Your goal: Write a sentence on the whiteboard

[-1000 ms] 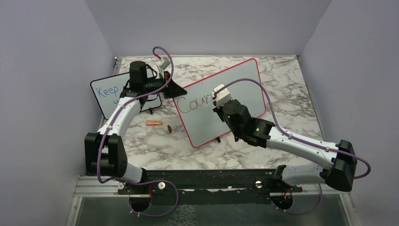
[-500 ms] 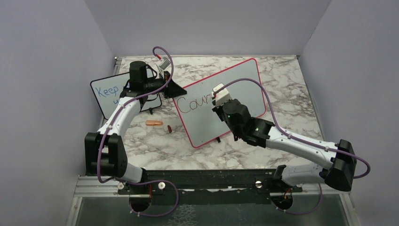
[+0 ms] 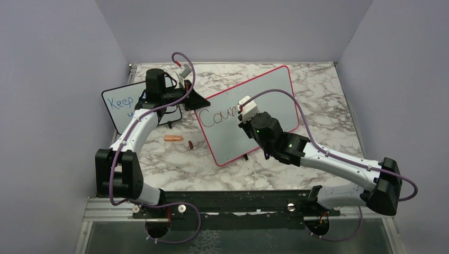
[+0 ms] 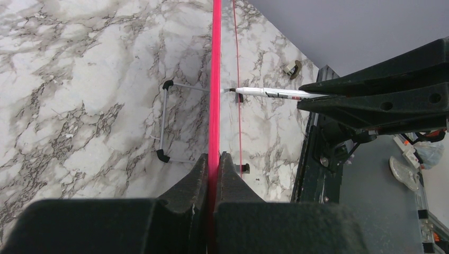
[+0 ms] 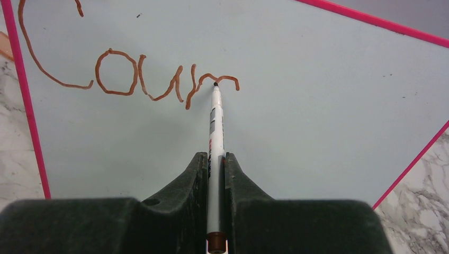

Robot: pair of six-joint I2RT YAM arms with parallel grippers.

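Leftward a touch since a second ago, the right gripper point(image 5: 216, 159), clamped on the marker point(image 5: 214, 124), rests its tip on the arch of the "r"; the sentence point(image 5: 127, 79) reads only "Cour", so most of it remains. Straight ahead, the whiteboard point(image 5: 317, 106) stands propped facing it, long axis running across its front, while the left gripper point(image 4: 213, 161) pinches the board's pink edge

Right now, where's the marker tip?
Right wrist view: the marker, held in the right pincer, has its tip on the whiteboard, at the r ending the sentence, which reads "Cour".
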